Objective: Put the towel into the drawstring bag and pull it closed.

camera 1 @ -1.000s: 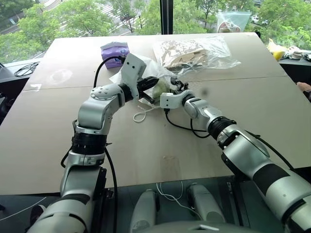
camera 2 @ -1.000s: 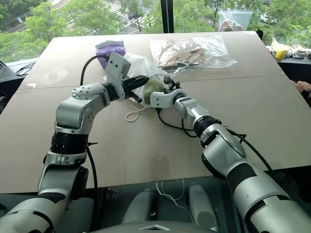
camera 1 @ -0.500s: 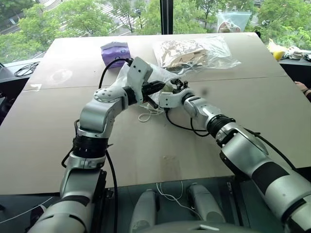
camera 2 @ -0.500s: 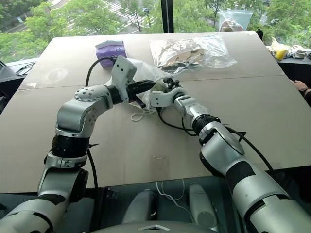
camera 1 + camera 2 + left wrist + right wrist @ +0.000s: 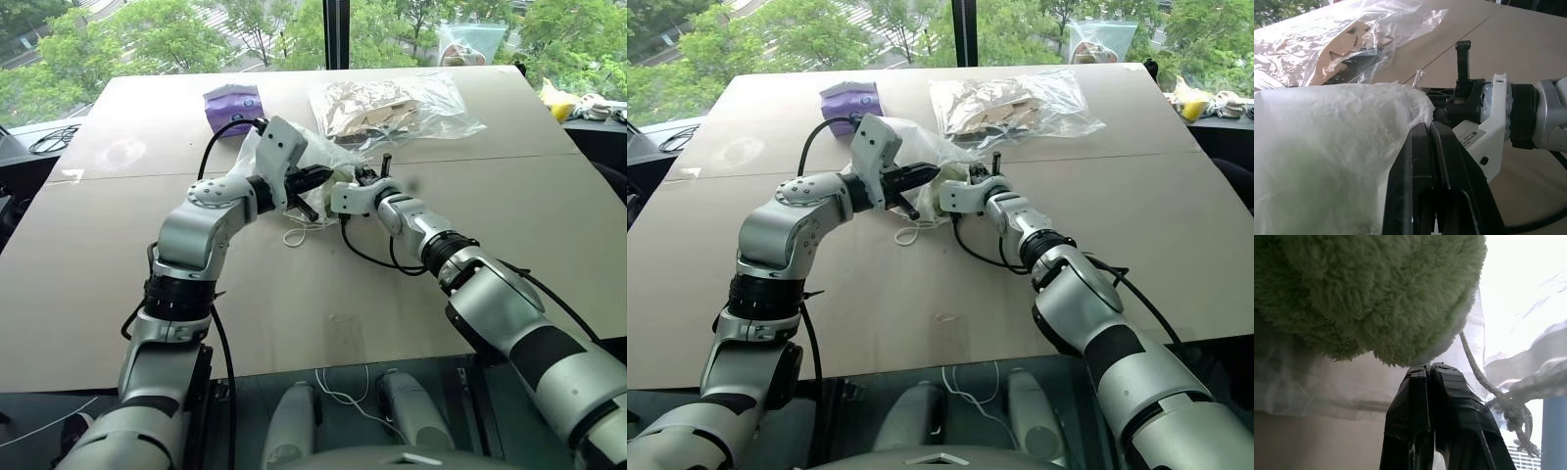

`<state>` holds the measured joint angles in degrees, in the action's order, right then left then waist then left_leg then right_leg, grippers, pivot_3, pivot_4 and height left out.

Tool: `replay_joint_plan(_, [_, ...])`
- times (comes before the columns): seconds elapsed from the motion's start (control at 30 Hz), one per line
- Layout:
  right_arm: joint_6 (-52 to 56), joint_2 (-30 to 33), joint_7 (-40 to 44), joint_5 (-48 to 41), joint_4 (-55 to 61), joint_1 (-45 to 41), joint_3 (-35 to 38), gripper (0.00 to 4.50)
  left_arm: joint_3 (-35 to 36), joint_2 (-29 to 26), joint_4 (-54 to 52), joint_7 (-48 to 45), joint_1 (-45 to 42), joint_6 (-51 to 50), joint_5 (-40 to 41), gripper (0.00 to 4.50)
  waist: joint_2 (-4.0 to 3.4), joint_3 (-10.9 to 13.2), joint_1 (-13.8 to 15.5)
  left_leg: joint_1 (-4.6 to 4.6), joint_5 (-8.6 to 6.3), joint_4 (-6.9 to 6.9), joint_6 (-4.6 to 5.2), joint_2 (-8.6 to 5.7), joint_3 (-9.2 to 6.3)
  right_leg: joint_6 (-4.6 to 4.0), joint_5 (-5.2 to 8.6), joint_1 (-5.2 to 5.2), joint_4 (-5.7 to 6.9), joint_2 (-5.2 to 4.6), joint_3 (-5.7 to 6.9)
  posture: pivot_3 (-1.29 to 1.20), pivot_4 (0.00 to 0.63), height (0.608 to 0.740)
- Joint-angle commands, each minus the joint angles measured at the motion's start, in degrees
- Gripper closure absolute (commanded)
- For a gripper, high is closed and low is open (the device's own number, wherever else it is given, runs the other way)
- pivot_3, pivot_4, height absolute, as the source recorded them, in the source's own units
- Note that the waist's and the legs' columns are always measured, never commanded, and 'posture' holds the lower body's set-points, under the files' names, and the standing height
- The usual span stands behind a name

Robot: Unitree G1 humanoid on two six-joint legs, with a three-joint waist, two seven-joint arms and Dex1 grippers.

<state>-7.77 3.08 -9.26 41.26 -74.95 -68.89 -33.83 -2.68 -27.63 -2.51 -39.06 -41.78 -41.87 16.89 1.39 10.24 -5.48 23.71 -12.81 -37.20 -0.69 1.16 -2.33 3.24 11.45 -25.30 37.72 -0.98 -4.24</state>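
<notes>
**Towel at the mouth of the bag, cord beside the right fingers**

The towel (image 5: 1376, 293) is seen just in front of the right gripper (image 5: 1430, 374), whose two black fingers are pressed together with nothing clearly between them. In the right wrist view the green fluffy lump sits directly beyond the fingertips, and the thin film of the drawstring bag (image 5: 1327, 147) is seen behind and around it. It is judged that the towel is already inside the mouth of the bag, or very nearly so; how deep it sits cannot be told.

The left gripper (image 5: 1429, 128) is shut on the edge of the bag, at its rim, and the bag is held up from the table (image 5: 294, 323). Through the milky film a faint green shade is seen.

The relation that matters for the coming move is the white cord (image 5: 1474, 363). It runs just beside the right fingers, slanting away from the towel toward a knot, so the right arm is the nearer one for pulling. A second loop of cord (image 5: 294, 235) hangs under the bag onto the table.

The purple pack (image 5: 232, 100) and the clear bag (image 5: 392, 103) of brown pieces lie further back, apart from the work.
</notes>
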Motion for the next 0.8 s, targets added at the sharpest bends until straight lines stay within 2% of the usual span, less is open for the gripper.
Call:
replay_joint_plan(0.03, [-3.7,1.3,1.9,-3.2,4.5,0.6,2.7,4.44,0.7,-1.0,0.9,0.2,-1.2,2.9,-1.1,4.5,0.0,0.0,0.0,0.0,0.0,0.0,0.0,0.0,0.0,0.0,0.0,0.0,0.0,0.0,0.0,0.0,0.15,0.74])
replay_joint_plan(0.13, [-6.5,3.8,7.5,-9.1,13.8,4.0,7.4,4.44,1.3,-1.7,2.8,0.5,-1.9,4.3,-1.8,4.5,0.0,0.0,0.0,0.0,0.0,0.0,0.0,0.0,0.0,0.0,0.0,0.0,0.0,0.0,0.0,0.0,0.15,0.74])
replay_joint_plan(0.2, [-6.9,5.4,16.0,-13.9,23.4,8.4,9.7,4.44,1.6,-2.1,4.3,0.5,-2.5,5.2,-2.1,4.5,0.0,0.0,0.1,0.02,0.0,0.0,0.0,0.0,0.0,0.01,0.0,0.0,-0.02,0.0,0.0,0.0,0.15,0.74])
replay_joint_plan(0.33, [-2.0,6.5,32.4,-26.0,43.1,18.9,13.7,4.44,2.1,-2.2,7.5,1.0,-3.9,7.0,-2.7,4.5,0.0,0.0,0.1,0.02,0.0,0.0,0.0,0.01,-0.03,0.01,0.0,0.01,-0.02,0.0,0.02,0.0,0.15,0.74])
replay_joint_plan(0.43, [5.4,5.8,38.2,-33.4,53.5,24.6,17.0,4.44,2.0,-1.8,9.0,1.5,-4.7,8.2,-3.2,4.5,0.0,0.0,0.2,0.02,0.0,-0.02,0.01,0.01,-0.05,0.01,0.0,0.02,0.02,0.0,0.05,0.0,0.15,0.74])
replay_joint_plan(0.53, [11.3,4.8,41.7,-39.6,59.7,28.1,19.6,4.44,2.1,-1.4,9.4,1.8,-4.9,8.6,-3.3,4.5,0.0,0.0,0.3,0.01,0.0,-0.13,0.01,0.01,-0.04,0.02,0.0,0.03,0.09,0.01,0.05,0.0,0.15,0.74])
replay_joint_plan(0.63, [16.4,2.0,41.3,-47.3,64.7,30.2,24.5,4.44,2.3,-1.5,9.5,1.9,-4.7,9.0,-3.4,4.5,0.0,0.0,0.5,0.0,0.0,-0.18,0.01,0.01,-0.05,0.02,0.01,0.05,0.12,0.02,0.05,0.0,0.15,0.74])
replay_joint_plan(0.73, [23.8,-3.2,39.2,-60.2,68.7,32.0,32.9,4.44,2.3,-1.2,9.3,2.4,-4.4,9.2,-3.5,4.5,0.0,0.0,0.7,0.0,0.0,-0.18,0.01,0.04,-0.05,0.02,0.01,0.04,0.13,0.04,0.05,0.0,0.15,0.74])
replay_joint_plan(0.8, [25.4,-5.9,37.2,-65.7,69.2,33.1,37.7,4.44,2.2,-0.9,8.9,2.8,-4.3,9.2,-3.5,4.5,0.0,0.0,0.9,0.01,0.0,-0.17,0.01,0.05,-0.06,0.01,0.01,0.04,0.12,0.05,0.07,0.0,0.15,0.74])
